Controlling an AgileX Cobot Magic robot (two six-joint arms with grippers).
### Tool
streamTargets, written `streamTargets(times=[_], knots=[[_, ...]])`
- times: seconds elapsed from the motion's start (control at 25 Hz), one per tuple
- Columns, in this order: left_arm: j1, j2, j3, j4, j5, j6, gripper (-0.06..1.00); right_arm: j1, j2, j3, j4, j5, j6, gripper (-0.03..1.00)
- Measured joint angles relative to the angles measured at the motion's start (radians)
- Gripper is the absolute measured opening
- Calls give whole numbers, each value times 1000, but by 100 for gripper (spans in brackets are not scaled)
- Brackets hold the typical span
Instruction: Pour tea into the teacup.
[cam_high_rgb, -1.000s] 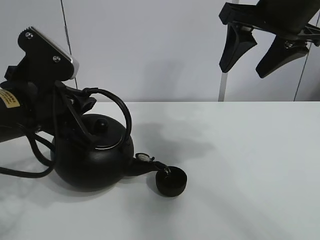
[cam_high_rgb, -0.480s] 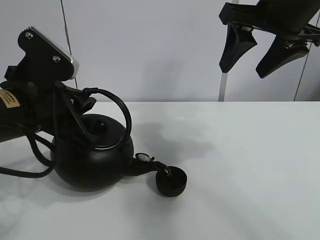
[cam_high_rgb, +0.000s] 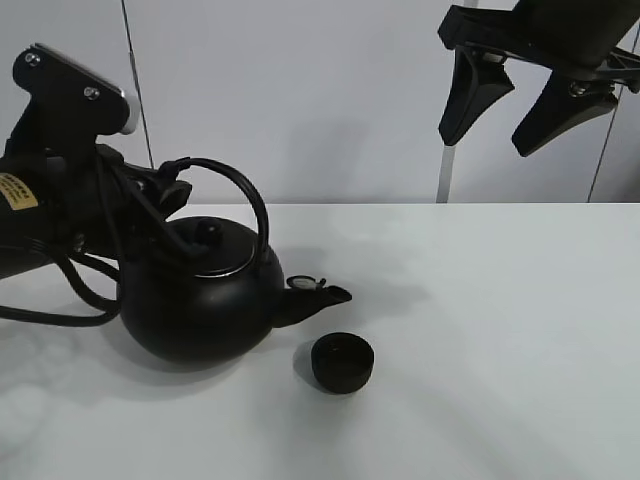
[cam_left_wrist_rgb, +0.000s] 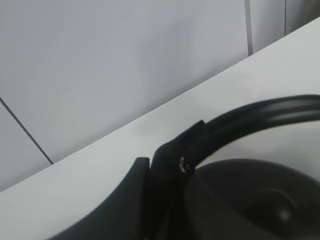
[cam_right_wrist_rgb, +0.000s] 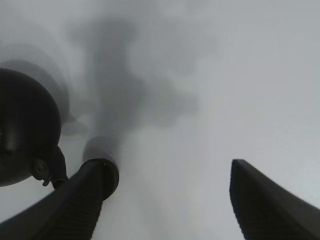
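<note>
1. The left pincer (cam_high_rgb: 165, 195) is clenched on the arched handle (cam_high_rgb: 235, 190) of the kettle (cam_high_rgb: 200, 300), gripping it at the end away from the spout. The wrist view shows the dark fingers (cam_left_wrist_rgb: 165, 170) wrapped tight on the handle bar.
2. The kettle is carried close above the desk (cam_high_rgb: 500, 330), roughly level, its spout (cam_high_rgb: 315, 295) aimed toward the desk's right edge and not over the teacup (cam_high_rgb: 342, 361).
3. The teacup stands upright on the desk, toward the near edge, just beside the kettle's belly and a little below and beyond the spout tip. It is well apart from the left pincer, with the kettle's body between them.
4. To pour well, I judge the spout tip should sit directly over the cup's mouth before any tilt; the cup is small and low, so a slight miss would wet the desk.
5. Tilt slowly about the handle. A heavy round kettle hung from one end of its handle may swing, so keep the grip firm and the motion smooth.
6. Keep the spout low over the rim without touching it, since a light cup could be knocked aside.
7. The right pincer (cam_high_rgb: 525, 100) hangs released, jaws apart, high above the desk's far right part, well away from the cup and holding nothing.
</note>
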Motion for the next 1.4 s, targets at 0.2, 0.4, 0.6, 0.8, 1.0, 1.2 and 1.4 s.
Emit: streamTargets(times=[0.2,0.4,0.6,0.8,1.0,1.2,1.4], knots=[[0,-5,0,-2,-21,-129,10,0,0,0,0,-1,0,49],[0,-25,6,-54,-22,-186,10,0,0,0,0,-1,0,49],[-1,-27,57,-163,-19,-194,10,0,0,0,1,-3,0,49],[-2,-27,97,-236,-28,-194,10,0,0,0,1,-4,0,49],[-4,-30,131,-240,-49,-196,10,0,0,0,1,-4,0,49],[-4,-34,177,-242,-68,-212,10,0,0,0,1,-4,0,49],[-4,-35,214,-242,-84,-220,10,0,0,0,1,-4,0,49]])
